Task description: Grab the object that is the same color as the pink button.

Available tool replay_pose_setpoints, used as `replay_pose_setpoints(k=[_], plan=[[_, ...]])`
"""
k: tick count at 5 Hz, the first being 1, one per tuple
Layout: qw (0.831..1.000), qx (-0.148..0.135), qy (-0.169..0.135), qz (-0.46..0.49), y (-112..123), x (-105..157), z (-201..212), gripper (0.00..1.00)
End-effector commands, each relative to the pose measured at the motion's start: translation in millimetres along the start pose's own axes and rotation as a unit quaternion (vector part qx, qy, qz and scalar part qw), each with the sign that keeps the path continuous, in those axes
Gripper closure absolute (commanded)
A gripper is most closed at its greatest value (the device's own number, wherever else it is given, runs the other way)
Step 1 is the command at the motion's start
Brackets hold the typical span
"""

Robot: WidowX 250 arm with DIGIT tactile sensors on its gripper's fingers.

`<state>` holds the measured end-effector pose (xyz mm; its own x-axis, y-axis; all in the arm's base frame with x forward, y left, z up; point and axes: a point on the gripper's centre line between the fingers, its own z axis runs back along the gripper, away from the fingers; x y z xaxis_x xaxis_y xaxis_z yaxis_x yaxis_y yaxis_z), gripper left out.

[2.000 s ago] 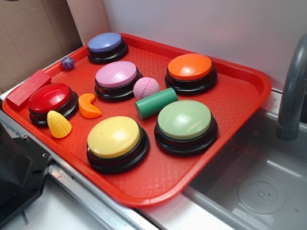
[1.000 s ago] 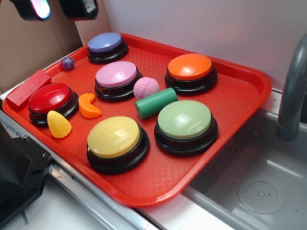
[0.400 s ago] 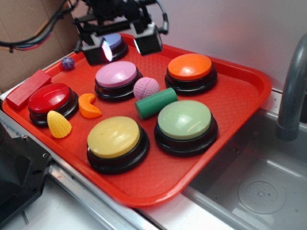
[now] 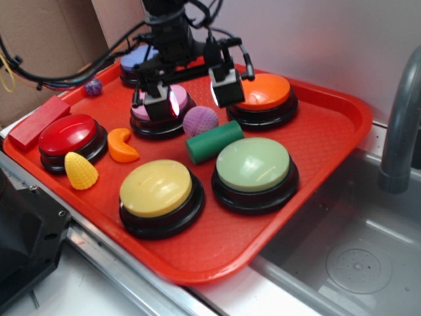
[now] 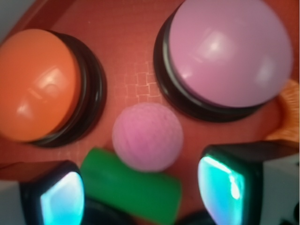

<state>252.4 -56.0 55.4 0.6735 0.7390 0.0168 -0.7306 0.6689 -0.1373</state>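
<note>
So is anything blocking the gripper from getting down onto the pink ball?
Nothing visible lies between them: the open gripper hovers above the pink ball. But the green cylinder touches the ball, and the pink button sits close by, so a finger could bump either one on the way down.

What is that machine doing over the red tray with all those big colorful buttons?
A robot arm hangs its open gripper above a small pink ball on the red tray. The ball lies between the pink button and the orange button, with a green cylinder right beside it. Nothing is grabbed yet: the ball sits on the tray, between and below the two fingers.
</note>
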Motion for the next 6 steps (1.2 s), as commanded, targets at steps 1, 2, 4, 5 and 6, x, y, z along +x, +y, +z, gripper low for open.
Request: replay_pose_setpoints(k=[1,2,4,5,6], plan=[[1.000,-0.023,-0.004,0.009,0,14,-12,0.00],[1.000,-0.016,-0.008,0.017,2,12,-14,0.45],[0.999,-0.032,-0.002,0.002,8,9,-10,1.00],[0.999,-0.018,-0.020,-0.029,6,12,2,1.00],[0.995,0.042,-0.019,-0.084,5,18,31,1.00]])
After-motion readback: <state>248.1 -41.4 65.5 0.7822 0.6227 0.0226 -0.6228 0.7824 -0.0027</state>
